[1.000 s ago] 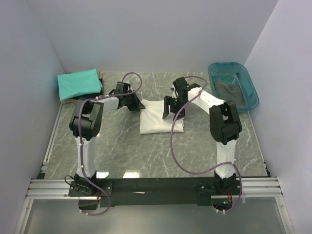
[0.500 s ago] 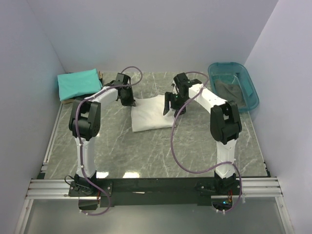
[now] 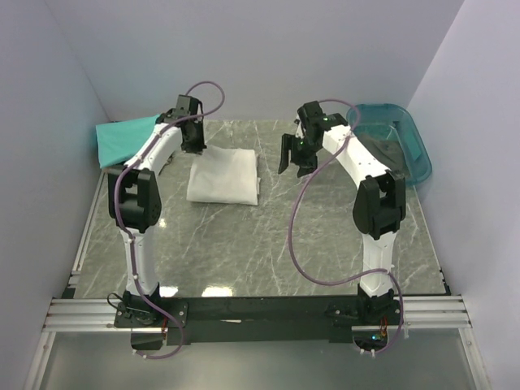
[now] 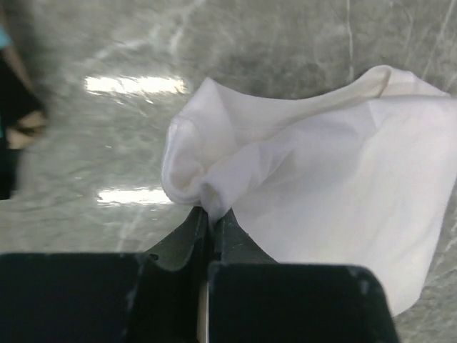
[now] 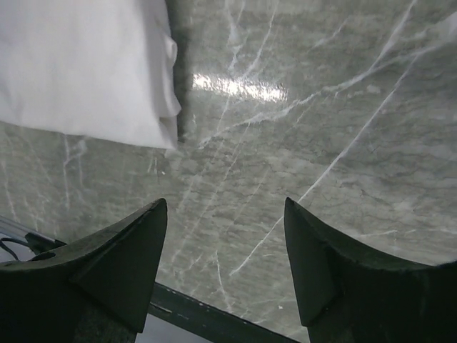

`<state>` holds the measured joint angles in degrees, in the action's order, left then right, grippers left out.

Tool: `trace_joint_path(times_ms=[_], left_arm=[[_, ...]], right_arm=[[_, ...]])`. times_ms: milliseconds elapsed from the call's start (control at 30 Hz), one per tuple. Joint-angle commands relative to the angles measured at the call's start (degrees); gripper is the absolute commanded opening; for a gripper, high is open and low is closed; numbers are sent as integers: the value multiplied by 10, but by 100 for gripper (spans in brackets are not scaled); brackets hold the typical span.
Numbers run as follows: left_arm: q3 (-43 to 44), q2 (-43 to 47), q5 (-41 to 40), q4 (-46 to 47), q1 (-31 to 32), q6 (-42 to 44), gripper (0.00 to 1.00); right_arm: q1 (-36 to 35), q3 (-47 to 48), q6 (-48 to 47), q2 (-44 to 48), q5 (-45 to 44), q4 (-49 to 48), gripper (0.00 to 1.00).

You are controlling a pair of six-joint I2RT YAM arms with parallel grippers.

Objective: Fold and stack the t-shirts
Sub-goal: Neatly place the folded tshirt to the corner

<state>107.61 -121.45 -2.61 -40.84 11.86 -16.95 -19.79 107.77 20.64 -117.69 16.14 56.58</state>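
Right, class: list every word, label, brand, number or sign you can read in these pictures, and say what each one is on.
None: no readable text appears in any view.
The white shirt shows only plain cloth; the teal shirt, the tub and the table bear no lettering.

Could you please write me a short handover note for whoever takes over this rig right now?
Left gripper: shut on a corner of the folded white cloth t-shirt, the corner lifted off the marble table.
Right gripper: open, empty, above bare table.
Folded teal cloth t-shirt sits back left.
Done: both folded.
Left: stack white on teal; fold the dark garment in the translucent teal plastic tub.
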Motion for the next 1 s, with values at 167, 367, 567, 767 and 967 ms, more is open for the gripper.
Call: trace_joint_path(times_ms=[167,367,567,767,967], left_arm=[[107,3,-64,-54,-38,53,0],[178,-18,-92,-74,-60,65,0],[223,-21,-79,-70,-82,84,0],[249,-32,-51,-49,-103,85,0],[289,-41,-23,-9,-117,78,0]], right_arm=[[25,94,-30,-20,19,39,73],[45,110,-40,-28,34,38,73],[56,119,-32,-35,46,35,73],[66,203,-27,-79,36,69,73],[80,226,-12,-93,54,62,73]])
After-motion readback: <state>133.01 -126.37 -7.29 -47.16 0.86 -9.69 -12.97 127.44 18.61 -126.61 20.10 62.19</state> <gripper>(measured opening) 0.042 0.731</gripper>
